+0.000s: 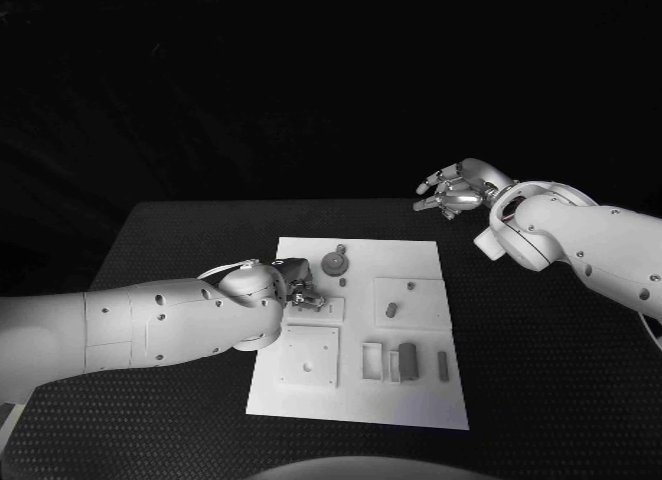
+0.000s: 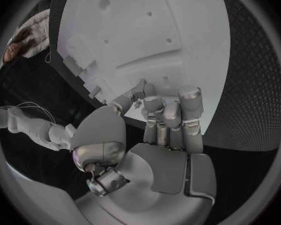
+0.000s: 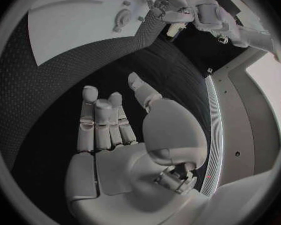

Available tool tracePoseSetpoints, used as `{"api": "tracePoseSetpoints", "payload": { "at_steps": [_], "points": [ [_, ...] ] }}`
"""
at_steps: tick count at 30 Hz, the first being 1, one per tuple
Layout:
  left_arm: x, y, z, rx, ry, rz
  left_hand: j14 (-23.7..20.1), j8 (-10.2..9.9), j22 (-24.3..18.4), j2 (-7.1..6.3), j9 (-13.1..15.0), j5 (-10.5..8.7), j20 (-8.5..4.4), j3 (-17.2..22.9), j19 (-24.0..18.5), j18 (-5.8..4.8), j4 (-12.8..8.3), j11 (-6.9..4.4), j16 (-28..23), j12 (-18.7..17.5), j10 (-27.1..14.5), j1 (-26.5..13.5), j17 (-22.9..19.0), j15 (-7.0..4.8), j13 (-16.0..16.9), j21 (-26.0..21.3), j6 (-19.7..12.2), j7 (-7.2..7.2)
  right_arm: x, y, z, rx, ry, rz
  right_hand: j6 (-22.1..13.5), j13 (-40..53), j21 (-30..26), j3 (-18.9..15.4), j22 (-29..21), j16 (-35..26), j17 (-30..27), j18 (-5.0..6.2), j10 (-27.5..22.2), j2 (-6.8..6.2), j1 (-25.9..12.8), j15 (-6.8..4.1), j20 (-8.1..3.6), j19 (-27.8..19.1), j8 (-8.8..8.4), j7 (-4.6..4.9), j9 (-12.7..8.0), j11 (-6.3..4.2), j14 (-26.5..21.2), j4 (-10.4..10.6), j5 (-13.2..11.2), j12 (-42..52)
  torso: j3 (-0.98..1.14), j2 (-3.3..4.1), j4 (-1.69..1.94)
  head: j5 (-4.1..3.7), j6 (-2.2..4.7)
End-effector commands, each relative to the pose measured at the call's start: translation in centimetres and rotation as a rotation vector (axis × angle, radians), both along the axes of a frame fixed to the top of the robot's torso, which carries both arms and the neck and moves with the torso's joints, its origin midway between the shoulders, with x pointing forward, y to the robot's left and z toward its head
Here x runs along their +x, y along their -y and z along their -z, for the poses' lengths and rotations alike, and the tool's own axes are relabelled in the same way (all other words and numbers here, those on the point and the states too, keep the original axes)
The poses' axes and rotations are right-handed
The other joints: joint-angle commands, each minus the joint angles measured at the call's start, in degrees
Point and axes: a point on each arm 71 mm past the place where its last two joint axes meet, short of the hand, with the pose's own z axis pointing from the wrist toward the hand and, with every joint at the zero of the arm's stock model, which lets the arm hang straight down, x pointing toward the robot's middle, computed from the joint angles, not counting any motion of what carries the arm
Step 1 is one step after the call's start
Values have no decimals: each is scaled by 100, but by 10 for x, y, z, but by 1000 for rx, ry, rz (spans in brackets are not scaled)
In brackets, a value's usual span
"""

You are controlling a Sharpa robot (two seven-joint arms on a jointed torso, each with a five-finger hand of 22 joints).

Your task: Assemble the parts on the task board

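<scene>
my left hand [image 1: 300,290] sits low over the task board [image 1: 363,400], near its left side, fingers curled together; i cannot tell if they hold a part. my right hand [image 1: 454,190] hangs beyond the board's far right corner, fingers apart, holding nothing.

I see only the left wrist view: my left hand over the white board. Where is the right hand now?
Observer: The right hand is off the board, raised beyond its far right corner.
Operator: Does it hold any part?
Observer: No. In the right wrist view its fingers are straight and its palm is empty.
Operator: What lies on the near half of the board?
Observer: In the head view, a dark block lies there, right of the middle.
</scene>
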Motion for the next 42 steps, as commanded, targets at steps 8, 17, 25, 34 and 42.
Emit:
{"api": "tracePoseSetpoints", "payload": {
  "at_steps": [8,17,25,34,42],
  "points": [
    [-4,4,6,0,-32,27,151,79,86,-298,-55,-377,-52,-14,-5,473,419,-36,-44,10,-11,-21,20,-264,-9,-15,11,-16,0,1,0,2,-1,-4,-4,-7,-37,-31,38,32,-10,69,-36,23,-12,-1,27,0,-19,28,-2,-20,-59,-3,9,14,0,1,0,-10,2],
    [-4,4,6,1,-34,28,151,100,88,-481,-87,-484,-51,-14,-1,485,628,-40,-50,9,-12,-56,29,-267,-11,-19,-2,-17,0,1,0,2,0,-4,-6,-12,-41,-30,37,30,-13,69,-41,16,-6,-1,28,-5,-21,29,-2,-20,-64,-3,9,12,-4,0,2,-6,-8],
    [-3,4,5,-3,-29,25,152,108,89,-520,-96,-492,-51,-20,0,488,700,-41,-50,11,-12,-73,32,-268,-10,-19,-1,-18,0,1,0,2,-1,-4,-7,-15,-43,-31,37,29,-14,69,-43,16,-8,0,29,-7,-21,29,-3,-19,-66,-1,9,11,-4,2,2,-5,-11],
    [-4,4,5,-27,-28,16,144,157,111,84,-127,-60,-38,-64,-24,496,196,-47,-47,23,-23,332,54,-264,1,18,-25,-3,0,1,1,2,-3,-5,-7,-18,-44,-31,37,28,-15,69,-44,19,-9,0,29,-8,-22,30,-3,-19,-68,0,9,11,-2,0,1,-2,-12],
    [-3,3,3,-70,-9,2,146,169,105,329,-157,97,-33,-32,-34,486,-132,-30,-53,20,-24,432,59,-258,-4,28,-40,-6,0,2,2,1,-5,-4,-6,-19,-44,-32,37,29,-16,69,-44,22,-13,0,30,-8,-22,30,-2,-19,-68,2,9,12,-3,0,0,-7,-11]
  ]
}}
